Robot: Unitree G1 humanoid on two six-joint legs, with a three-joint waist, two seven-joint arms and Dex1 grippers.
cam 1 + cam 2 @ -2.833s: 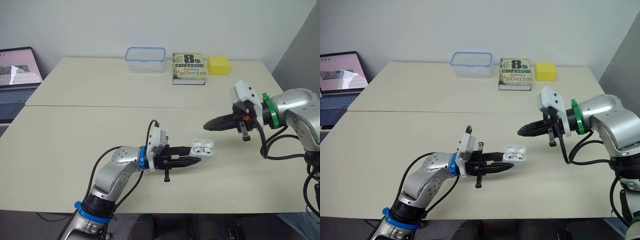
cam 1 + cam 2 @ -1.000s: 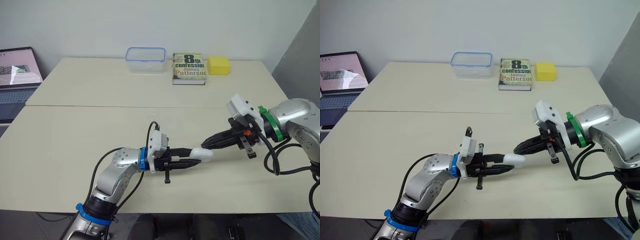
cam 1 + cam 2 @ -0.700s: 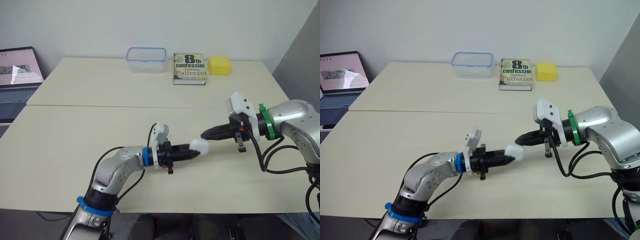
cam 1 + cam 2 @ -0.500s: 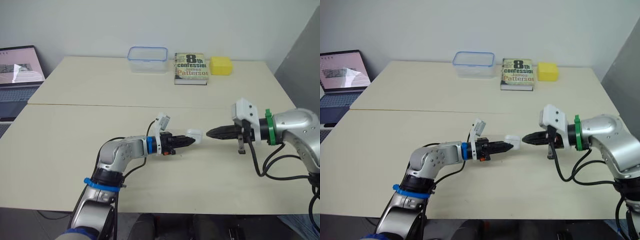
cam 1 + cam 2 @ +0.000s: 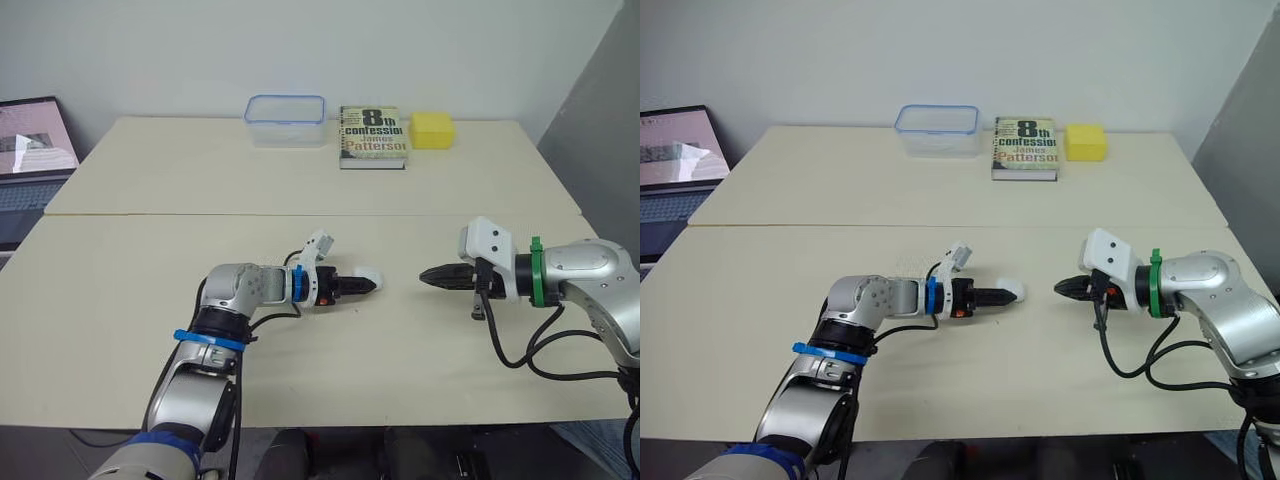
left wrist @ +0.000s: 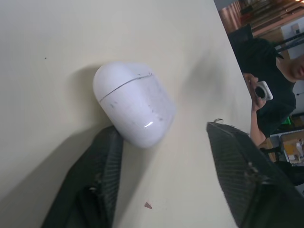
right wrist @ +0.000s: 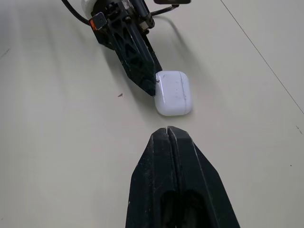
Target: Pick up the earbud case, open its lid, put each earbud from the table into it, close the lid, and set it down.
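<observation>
1. Head view: the left gripper (image 5: 362, 285) sits low over the table (image 5: 150, 250) near the middle, pointing across at the other arm, and the case (image 5: 369, 275) is right at its tips. The right gripper (image 5: 428, 276) faces it from the other side, near the case but not touching, with a gap of bare table between them. Along the far edge there's a clear box (image 5: 286, 120), a book (image 5: 373, 135) and a yellow block (image 5: 432, 130) in a row, box on the left and block on the right. There's a laptop (image 5: 30, 150) off past the table's left side.
2. Left wrist view: the left gripper is spread wide and isn't gripping anything. The case lies on the table with its lid closed, and you can see the seam line. One finger (image 6: 102, 175) touches the case's side, the other finger (image 6: 237, 166) is well clear of it. A person in dark clothes is in the background past the table edge.
3. Right wrist view: the right gripper has both fingers pressed tight together with nothing between them. The tips point straight at the case, which lies flat just ahead with a strip of table in between. The left gripper touches the case from the far side.
</observation>
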